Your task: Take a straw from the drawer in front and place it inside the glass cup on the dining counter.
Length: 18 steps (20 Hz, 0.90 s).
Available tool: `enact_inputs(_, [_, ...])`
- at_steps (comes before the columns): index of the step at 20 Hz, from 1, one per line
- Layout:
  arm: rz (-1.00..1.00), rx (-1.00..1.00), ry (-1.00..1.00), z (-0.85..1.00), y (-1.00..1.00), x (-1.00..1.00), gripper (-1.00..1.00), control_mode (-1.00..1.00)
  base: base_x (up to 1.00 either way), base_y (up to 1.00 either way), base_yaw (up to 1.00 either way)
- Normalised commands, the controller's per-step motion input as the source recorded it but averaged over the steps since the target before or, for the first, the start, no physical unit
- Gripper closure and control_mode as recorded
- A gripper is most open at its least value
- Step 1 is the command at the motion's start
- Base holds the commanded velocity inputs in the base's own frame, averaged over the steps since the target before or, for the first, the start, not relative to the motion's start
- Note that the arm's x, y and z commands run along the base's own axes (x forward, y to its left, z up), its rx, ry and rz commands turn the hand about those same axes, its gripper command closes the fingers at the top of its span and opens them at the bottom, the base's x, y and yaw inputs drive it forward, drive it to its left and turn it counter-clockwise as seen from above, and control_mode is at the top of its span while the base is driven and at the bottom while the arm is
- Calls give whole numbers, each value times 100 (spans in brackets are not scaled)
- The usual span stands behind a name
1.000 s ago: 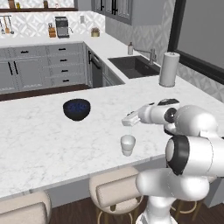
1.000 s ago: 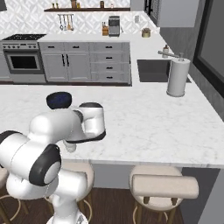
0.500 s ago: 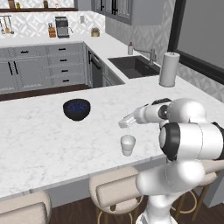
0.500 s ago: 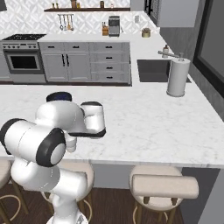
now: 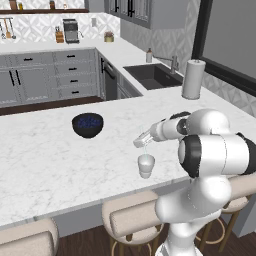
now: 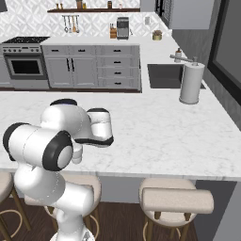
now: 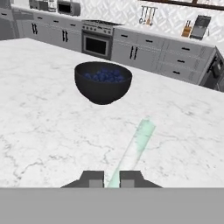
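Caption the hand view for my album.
Claw shut on a pale green straw, dark bowl beyond.

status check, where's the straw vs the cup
Gripper shut on straw. Straw hangs just above glass cup on dining counter, not yet in. Dark bowl stands well apart, nothing in the way.

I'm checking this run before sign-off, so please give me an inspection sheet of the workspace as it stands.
Surface: dining counter, white marble.
Job's things: glass cup upright near the front edge; straw, pale green, in the jaws.
Clutter: dark bowl; paper-towel roll.
Grippers: gripper shut on the straw, just above the cup.
Cables: nothing seen.
Surroundings: sink, stools, grey cabinets.
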Motion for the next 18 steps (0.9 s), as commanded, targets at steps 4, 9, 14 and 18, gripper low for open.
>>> enact_inputs(4, [9, 0, 1, -6, 0, 0, 100, -100, 0, 0, 0])
enact_inputs(9, [9, 0, 0, -5, 0, 1, 100, -100, 0, 0, 0])
enact_inputs(14, [10, 0, 0, -10, -1, 8, 100, -100, 0, 0, 0])
enact_inputs(18, [10, 1, 0, -11, -2, 2, 100, -100, 0, 0, 0])
